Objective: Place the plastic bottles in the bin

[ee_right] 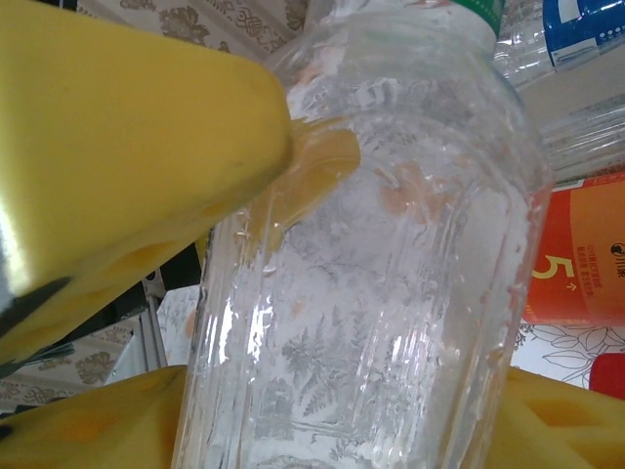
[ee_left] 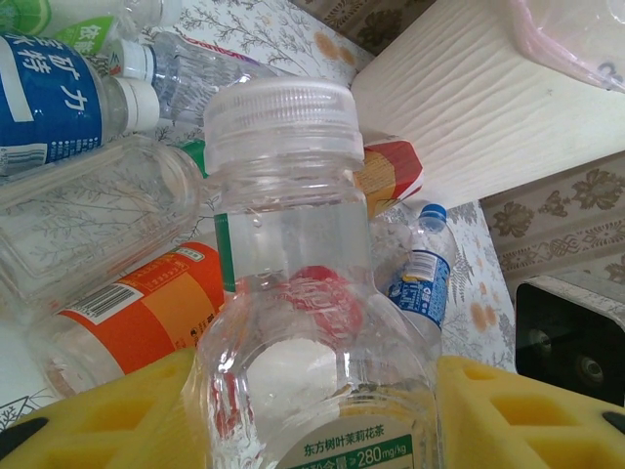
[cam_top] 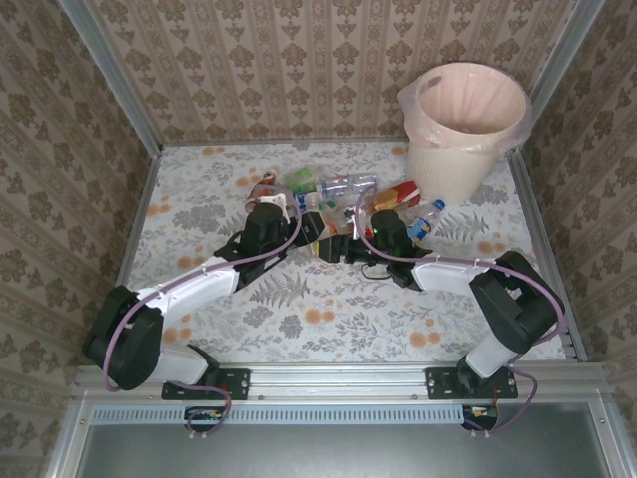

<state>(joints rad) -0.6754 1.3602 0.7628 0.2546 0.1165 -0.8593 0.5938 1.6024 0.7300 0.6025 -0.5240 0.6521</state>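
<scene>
**Left pincer** (ee_left: 312, 415): narrow, closed on the white-capped bottle (ee_left: 293, 244). One yellow pad sits against each side of the bottle's body, and the cap points away from the wrist.

**Right pincer** (ee_right: 293, 293): jaws set about a ribbed bottle (ee_right: 391, 274). One pad sits on each side of it, but I cannot tell whether the grip is firm.

**Location:** The other plastic bottles (cam_top: 338, 194) lie heaped on the table (cam_top: 299, 309), just ahead of both pincers and between them. The bin (cam_top: 468, 124) stands near the right pincer, beyond it and to its right. From the left pincer it is ahead and to the right, past the heap.

**Handling, by judgement:**
- The bottles look empty, so they should be light.
- Their walls are thin, clear and smooth, and likely to dent and slip under pressure.
- Round bodies may roll out of a loose hold.
- The best purchase is across the stiffer shoulder or ribbed waist, not the slack labelled middle.
- Cap and neck are rigid but narrow.
- The bin's mouth is wide, so release from above it.
</scene>
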